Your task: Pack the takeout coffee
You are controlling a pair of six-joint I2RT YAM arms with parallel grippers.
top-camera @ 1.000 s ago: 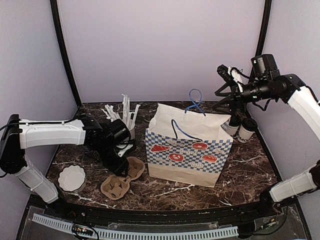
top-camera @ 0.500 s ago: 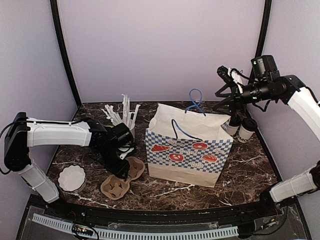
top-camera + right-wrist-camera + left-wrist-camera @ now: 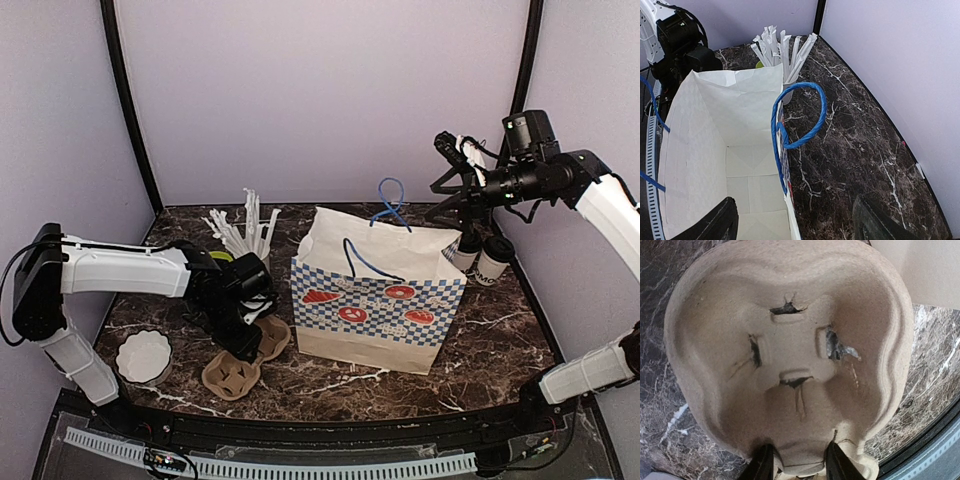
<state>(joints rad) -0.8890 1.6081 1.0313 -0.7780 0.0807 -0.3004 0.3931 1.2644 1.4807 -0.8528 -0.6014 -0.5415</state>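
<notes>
the left pincer (image 3: 800, 466) has narrowed astride the carrier (image 3: 790, 355) at 7 o'clock, grip unclear; the right pincer (image 3: 452, 165) gapes wide, cups (image 3: 493, 260) unpacked.

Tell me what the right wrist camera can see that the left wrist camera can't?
Only the right wrist camera looks down into the open paper bag, which looks empty inside. It also sees the bag's blue handle and the cup of white straws behind it. Only the left wrist camera sees the brown cup carrier up close, with the left gripper straddling its near edge. Both show the dark marble table. Neither one shows the coffee cups.
</notes>
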